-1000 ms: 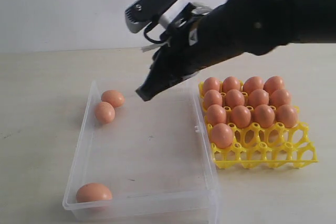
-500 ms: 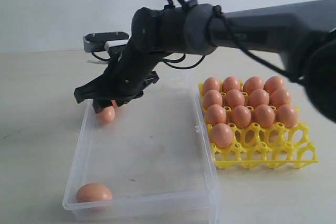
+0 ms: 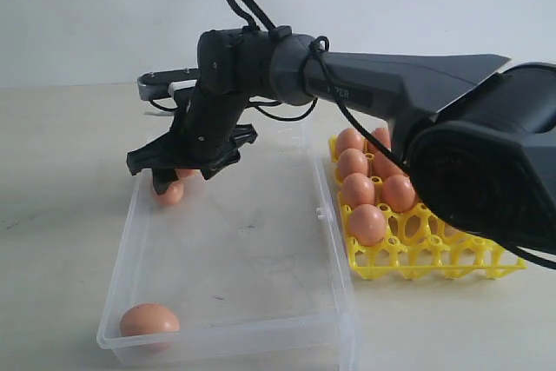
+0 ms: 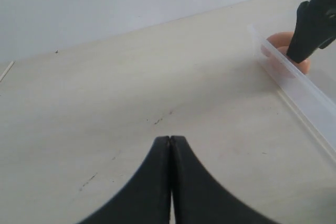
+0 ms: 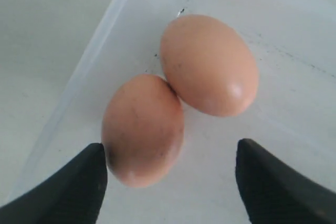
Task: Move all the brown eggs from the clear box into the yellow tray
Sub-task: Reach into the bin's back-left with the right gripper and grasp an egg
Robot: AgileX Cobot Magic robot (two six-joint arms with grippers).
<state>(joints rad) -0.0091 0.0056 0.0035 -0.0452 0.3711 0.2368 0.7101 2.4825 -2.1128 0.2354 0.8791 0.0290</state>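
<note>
The clear box (image 3: 228, 337) holds three brown eggs: one in its near left corner (image 3: 148, 320) and two touching in its far left corner. My right gripper (image 3: 184, 173) reaches across and hangs open over that pair, hiding most of it; one egg (image 3: 171, 194) shows below the fingers. In the right wrist view the right gripper (image 5: 170, 146) is open, one finger beside the nearer egg (image 5: 143, 137), with the other egg (image 5: 210, 64) behind it. The yellow tray (image 3: 419, 259) holds several eggs (image 3: 367, 224) and is partly hidden by the arm. My left gripper (image 4: 170, 140) is shut over bare table.
The box's side wall (image 4: 295, 86) lies off to the right of the left gripper, with an egg (image 4: 281, 41) and a right-gripper finger (image 4: 313, 24) behind it. The right arm (image 3: 391, 76) spans the box and the tray's back rows.
The right arm swung left from the box's middle and came down over the two eggs in the far left corner. The box has shifted slightly.
</note>
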